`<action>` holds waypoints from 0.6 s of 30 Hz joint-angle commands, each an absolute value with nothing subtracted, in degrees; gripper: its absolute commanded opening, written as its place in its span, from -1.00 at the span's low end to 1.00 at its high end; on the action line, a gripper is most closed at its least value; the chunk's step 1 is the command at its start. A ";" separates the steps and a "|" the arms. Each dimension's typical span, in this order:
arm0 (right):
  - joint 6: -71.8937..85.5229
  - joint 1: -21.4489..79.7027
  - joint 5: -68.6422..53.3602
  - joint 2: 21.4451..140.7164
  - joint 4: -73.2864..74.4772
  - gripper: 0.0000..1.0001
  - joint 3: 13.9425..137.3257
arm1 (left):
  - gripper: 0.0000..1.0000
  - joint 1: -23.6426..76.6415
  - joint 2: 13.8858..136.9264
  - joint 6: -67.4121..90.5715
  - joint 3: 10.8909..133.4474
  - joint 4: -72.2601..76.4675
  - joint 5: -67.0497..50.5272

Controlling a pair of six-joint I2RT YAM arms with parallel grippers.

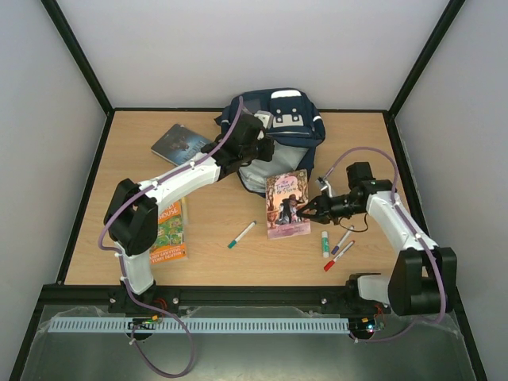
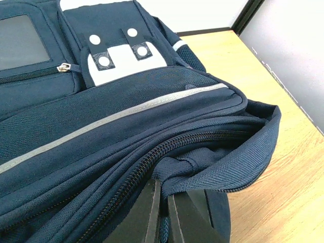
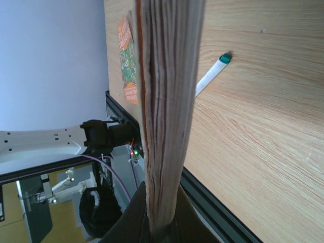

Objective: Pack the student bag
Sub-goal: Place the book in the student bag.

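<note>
The navy student bag (image 1: pixel 290 127) lies at the back centre of the table, its grey-white patch facing up. My left gripper (image 1: pixel 258 151) is shut on a fold of the bag's fabric at the open zipper edge (image 2: pixel 202 162). My right gripper (image 1: pixel 305 209) is shut on the right edge of a pink-covered book (image 1: pixel 286 202) in front of the bag. In the right wrist view the book's page edge (image 3: pixel 167 101) stands between my jaws.
A dark book (image 1: pixel 181 144) lies back left. An orange-green book (image 1: pixel 169 230) lies by the left arm. A green-capped marker (image 1: pixel 242 235) lies mid-front and also shows in the right wrist view (image 3: pixel 212 72). Several markers (image 1: pixel 335 248) lie front right.
</note>
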State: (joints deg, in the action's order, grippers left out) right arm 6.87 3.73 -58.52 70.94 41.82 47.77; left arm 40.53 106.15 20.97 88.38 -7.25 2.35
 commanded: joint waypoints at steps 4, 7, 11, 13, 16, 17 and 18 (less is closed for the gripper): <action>6.95 5.05 -63.34 78.94 41.92 -0.98 55.21 | -0.95 40.30 102.76 20.28 89.25 -2.24 -0.20; 7.36 5.10 -64.87 83.10 41.75 -0.98 58.57 | -0.95 40.47 101.91 19.24 88.96 -2.44 -0.64; 13.89 5.14 -66.27 87.81 34.43 -0.98 59.08 | -0.95 40.77 100.48 17.41 88.86 -3.44 -1.27; 15.11 5.17 -66.53 91.11 32.46 -0.98 60.14 | -0.95 41.06 99.61 15.93 88.56 -3.62 -2.66; 15.03 5.12 -66.67 95.03 30.11 -0.98 62.42 | -0.95 42.15 98.46 13.68 88.33 -4.64 -2.86; 15.14 5.18 -66.68 95.96 28.96 -0.98 63.02 | -0.95 42.56 98.14 12.92 88.33 -4.92 -2.90; 15.71 5.18 -66.58 96.90 27.37 -0.98 63.36 | -0.95 43.07 97.79 11.95 88.26 -5.15 -2.90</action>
